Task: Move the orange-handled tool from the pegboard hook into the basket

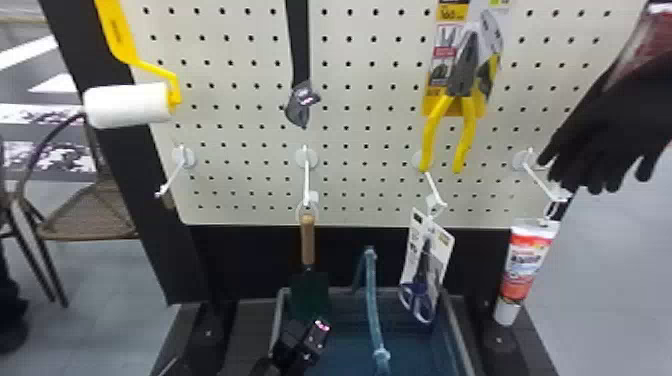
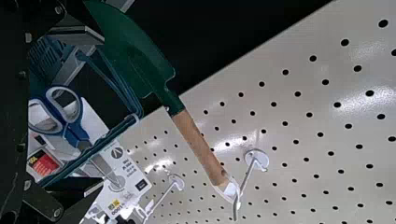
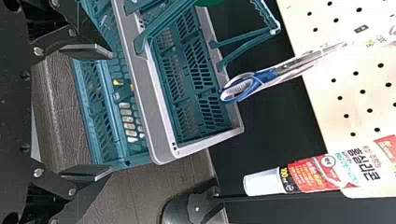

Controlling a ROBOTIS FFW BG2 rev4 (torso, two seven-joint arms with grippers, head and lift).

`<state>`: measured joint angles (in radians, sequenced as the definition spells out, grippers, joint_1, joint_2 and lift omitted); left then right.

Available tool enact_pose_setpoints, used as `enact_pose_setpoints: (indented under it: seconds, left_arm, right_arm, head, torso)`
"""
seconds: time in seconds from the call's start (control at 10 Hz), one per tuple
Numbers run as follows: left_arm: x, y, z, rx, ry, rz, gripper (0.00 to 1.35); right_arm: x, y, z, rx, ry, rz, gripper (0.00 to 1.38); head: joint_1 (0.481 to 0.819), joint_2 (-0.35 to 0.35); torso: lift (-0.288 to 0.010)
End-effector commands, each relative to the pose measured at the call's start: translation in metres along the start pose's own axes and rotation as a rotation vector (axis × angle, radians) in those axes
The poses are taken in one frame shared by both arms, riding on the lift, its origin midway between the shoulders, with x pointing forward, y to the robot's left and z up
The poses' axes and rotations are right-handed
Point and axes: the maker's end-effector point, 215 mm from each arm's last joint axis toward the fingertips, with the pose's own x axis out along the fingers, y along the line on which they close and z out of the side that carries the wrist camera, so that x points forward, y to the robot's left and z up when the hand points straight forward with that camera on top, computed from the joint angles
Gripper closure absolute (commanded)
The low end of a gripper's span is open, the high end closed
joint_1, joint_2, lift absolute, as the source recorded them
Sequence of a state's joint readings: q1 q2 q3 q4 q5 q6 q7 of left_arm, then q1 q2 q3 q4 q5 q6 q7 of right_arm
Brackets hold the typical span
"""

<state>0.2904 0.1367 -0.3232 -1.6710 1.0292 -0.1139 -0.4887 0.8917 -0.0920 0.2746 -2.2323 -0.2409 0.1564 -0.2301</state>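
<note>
Holding left end effector (image 1: 307, 337) spread near green-bladed, wooden-handled trowel (image 1: 308, 240) on slim white hook (image 1: 307, 180); holding right end effector (image 3: 111, 113) spread too.

Head view: the yellow roller handle (image 1: 117, 35) and the pliers' card (image 1: 434, 107) are truncated by the top edge; the black glove (image 1: 615, 125), by the right. The left gripper (image 1: 312, 332) obscures the lower end of the trowel (image 1: 310, 292). The bottom edge crops the basket (image 1: 456, 320). Right wrist view: the tube (image 3: 308, 175) exceeds the right edge.
</note>
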Motion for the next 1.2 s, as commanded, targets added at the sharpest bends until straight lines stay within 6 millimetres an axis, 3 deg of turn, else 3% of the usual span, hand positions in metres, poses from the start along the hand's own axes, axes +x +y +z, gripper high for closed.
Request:
enact_pose_setpoints:
  seconds: [0.0, 1.1]
  left_arm:
    - [0.0003, -0.0006, 0.0004, 0.0, 0.0, -0.002, 0.22]
    - [0.0028, -0.0049, 0.006, -0.003, -0.014, -0.014, 0.22]
  right_arm:
    - [0.0006, 0.0002, 0.0009, 0.0, -0.002, 0.001, 0.41]
    - [0.0, 0.0001, -0.0001, 0.001, 0.0, 0.0, 0.41]
  head:
    - [0.549, 0.0]
    - [0.549, 0.0]
  torso:
    - [-0.1]
    - [-0.1]
